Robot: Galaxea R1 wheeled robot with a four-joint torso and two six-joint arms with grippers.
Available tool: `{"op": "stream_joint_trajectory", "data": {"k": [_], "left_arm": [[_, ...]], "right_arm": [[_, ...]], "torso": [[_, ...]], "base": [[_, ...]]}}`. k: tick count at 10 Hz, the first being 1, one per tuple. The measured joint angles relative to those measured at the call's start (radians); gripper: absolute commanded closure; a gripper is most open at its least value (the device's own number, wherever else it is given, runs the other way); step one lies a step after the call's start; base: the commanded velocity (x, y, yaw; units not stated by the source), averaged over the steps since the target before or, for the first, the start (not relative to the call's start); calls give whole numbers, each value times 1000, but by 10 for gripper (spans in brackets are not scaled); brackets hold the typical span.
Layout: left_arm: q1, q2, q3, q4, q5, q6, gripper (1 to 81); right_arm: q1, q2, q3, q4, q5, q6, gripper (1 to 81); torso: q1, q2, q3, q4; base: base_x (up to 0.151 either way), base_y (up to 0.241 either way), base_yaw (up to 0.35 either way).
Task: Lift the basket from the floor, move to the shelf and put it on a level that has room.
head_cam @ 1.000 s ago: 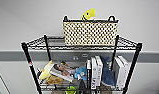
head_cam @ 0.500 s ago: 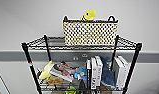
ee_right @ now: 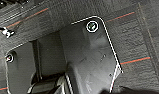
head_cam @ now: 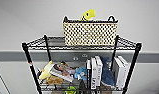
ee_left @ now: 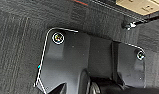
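The basket (head_cam: 90, 33) stands on the top level (head_cam: 45, 43) of the shelf (head_cam: 30, 62), toward the front edge and nearer the right corner posts than the left, upright and square to the frame. Out of its open top pokes a yellow toy (head_cam: 88, 14), leaning up past the back rim; what else lies inside cannot be told. The basket is a long rectangle of cream weave dotted with dark gaps, with a dark braided rim and a small dark loop handle standing up at each end. On the level below, a yellow plush (head_cam: 46, 71) lies at the left edge beside a magazine (head_cam: 60, 71) laid flat, with a blue toy (head_cam: 80, 73) just beside it toward the middle. Right of these, books (head_cam: 95, 72) stand upright with spines outward, a blue plush (head_cam: 106, 73) is wedged between them and more white books (head_cam: 120, 71) lean by the right front post. Something green (head_cam: 70, 89) shows on a lower level. Behind the shelf is a pale wall (head_cam: 25, 20) with a grey band across it. Both wrist views look down on the floor (ee_left: 17, 50), dark carpet with faint stripes, in the right wrist view crossed by thin orange lines (ee_right: 135, 60); a cardboard box (ee_left: 138, 5) shows at one corner of the left wrist view. Neither end effector has hold of anything, but I cannot tell how far open either one is.
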Motion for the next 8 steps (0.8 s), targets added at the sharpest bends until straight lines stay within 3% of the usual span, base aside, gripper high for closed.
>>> {"op": "stream_joint_trajectory", "data": {"k": [5, 8], "left_arm": [[40, 117, -206, 30, -21, 17, 10], [53, 171, -267, 35, -93, 78, 10]], "right_arm": [[-54, 106, -58, 0, 144, 0, 10], [-59, 107, -73, -23, 164, -4, 10]], "torso": [[0, -1, 1, 0], [-1, -1, 1, 0]], "base": [[0, 0, 0], [0, 0, 0]]}}
